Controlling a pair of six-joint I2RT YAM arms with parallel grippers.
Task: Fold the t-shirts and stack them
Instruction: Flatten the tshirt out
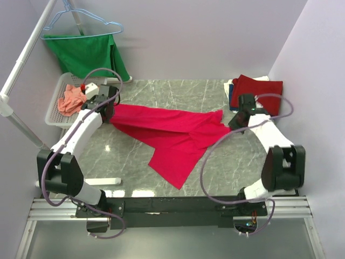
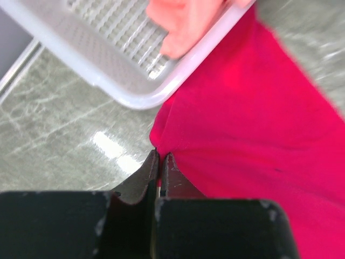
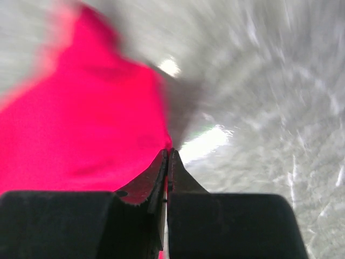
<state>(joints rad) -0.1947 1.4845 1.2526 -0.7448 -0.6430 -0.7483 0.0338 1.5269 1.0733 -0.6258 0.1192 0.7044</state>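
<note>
- While the pinkish-red t-shirt (image 1: 172, 135) is gripped at both ends, the step in hand is judged to be the spreading of it flat on the table (image 1: 161, 94), before any fold is made.
- The left gripper (image 2: 160, 162) is seen clenched on one edge of the cloth. The right gripper (image 3: 167, 159) is pinched shut on the opposite tip. The shirt is thus stretched between them, with a loose flap trailing toward the arm bases.
- An even outward pull is called for next, so that the flap is drawn smooth.
- Just beyond the left gripper a white slotted basket (image 1: 53, 122) is found, its corner touching the shirt's edge. A salmon-orange t-shirt (image 1: 70, 99) is crumpled inside it.
- Just beyond the right gripper a dark red t-shirt (image 1: 259, 89) is laid folded, in no container.
</note>
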